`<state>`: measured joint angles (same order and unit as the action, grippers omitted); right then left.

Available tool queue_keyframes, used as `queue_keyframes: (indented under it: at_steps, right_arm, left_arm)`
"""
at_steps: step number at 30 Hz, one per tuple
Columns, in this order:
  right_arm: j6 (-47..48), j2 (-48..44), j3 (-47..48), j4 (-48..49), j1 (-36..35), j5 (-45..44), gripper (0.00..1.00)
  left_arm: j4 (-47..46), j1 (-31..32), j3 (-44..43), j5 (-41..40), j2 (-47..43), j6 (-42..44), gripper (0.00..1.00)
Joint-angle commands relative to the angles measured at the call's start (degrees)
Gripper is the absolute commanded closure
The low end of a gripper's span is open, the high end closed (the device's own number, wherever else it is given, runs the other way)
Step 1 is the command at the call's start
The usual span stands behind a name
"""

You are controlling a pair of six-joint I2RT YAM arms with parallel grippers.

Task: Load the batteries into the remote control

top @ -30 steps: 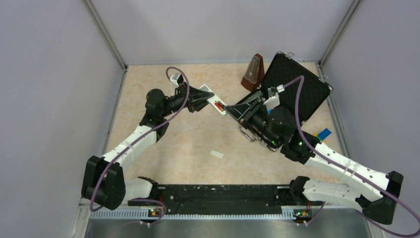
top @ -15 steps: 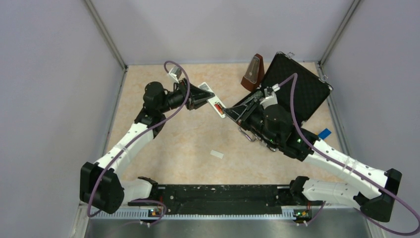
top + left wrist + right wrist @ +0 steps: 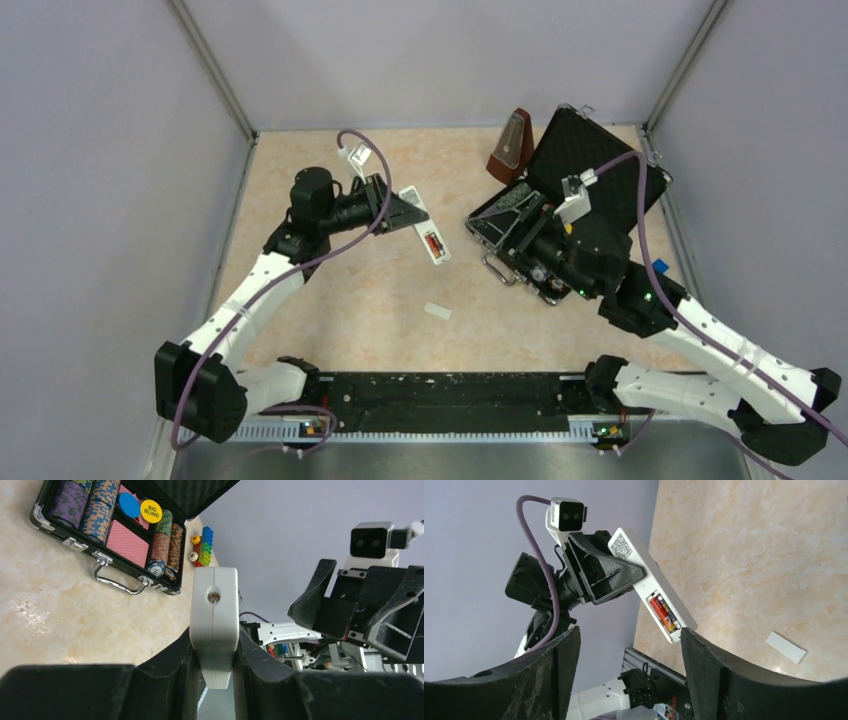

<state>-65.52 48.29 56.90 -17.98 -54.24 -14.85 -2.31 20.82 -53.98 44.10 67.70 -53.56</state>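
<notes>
My left gripper (image 3: 403,211) is shut on the white remote control (image 3: 424,228), holding it above the table back side up. In the left wrist view the remote (image 3: 214,615) stands edge-on between my fingers (image 3: 260,655). Its end compartment is uncovered, and the batteries (image 3: 663,612), one red and one darker, lie side by side in it. A red battery also shows from above (image 3: 432,243). My right gripper (image 3: 629,645) is open and empty, a short way back from the remote's (image 3: 651,587) free end and hovering over the case's front edge (image 3: 492,228).
A small flat white cover piece (image 3: 438,311) lies on the table in front of the arms. An open black poker-chip case (image 3: 610,185) sits at the back right, with a brown metronome (image 3: 511,145) beside it and coloured toy blocks (image 3: 205,545) near it.
My right gripper has opened and drawn back to the right, away from the remote's end. The left gripper has shifted the remote slightly down.
</notes>
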Motion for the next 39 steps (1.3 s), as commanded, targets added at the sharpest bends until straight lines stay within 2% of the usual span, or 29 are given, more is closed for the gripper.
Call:
queue_keyframes:
  at_steps: [1, 5, 11, 17, 23, 26, 31, 35, 39]
  right_arm:
    - [7.81, 0.06, 5.03, -9.07, 0.19, -0.32, 0.28]
    - [14.43, 3.47, 7.0, -15.11, 0.21, 0.24, 0.28]
    - [23.16, 10.8, 6.98, -19.17, 0.21, 3.77, 0.29]
    - [34.55, 21.9, 3.97, -17.87, 0.03, 9.96, 0.31]
    - [42.52, 36.71, 6.74, -15.64, -5.53, 9.15, 0.32]
    - [46.55, 44.49, 10.41, -16.87, -7.81, 9.1, 0.32]
    - [50.88, 52.76, 14.89, -19.89, -9.03, 8.04, 0.33]
    - [54.32, 56.56, 16.75, -21.51, -9.02, 9.92, 0.38]
    - [55.61, 58.86, 18.02, -23.02, -8.98, 10.35, 0.44]
  left_arm:
    - [0.98, -0.79, -0.44, 1.17, -4.62, 8.84, 1.0]
    - [3.77, -1.04, 0.53, 0.84, -8.24, 13.97, 1.0]
    - [10.39, -1.18, 1.9, -7.91, -14.78, 20.05, 1.0]
    - [22.61, -1.39, -0.16, -25.92, -17.51, 21.21, 1.0]
    - [33.87, -3.03, -0.94, -44.96, -17.63, 17.02, 1.0]
    - [37.09, -7.76, -1.03, -44.61, -17.28, 16.2, 1.0]
    - [36.55, -16.47, 0.92, -36.61, -17.35, 16.29, 1.0]
    - [35.26, -19.48, 3.02, -32.79, -16.75, 15.67, 1.0]
    - [35.79, -22.45, 3.74, -33.28, -16.59, 15.21, 1.0]
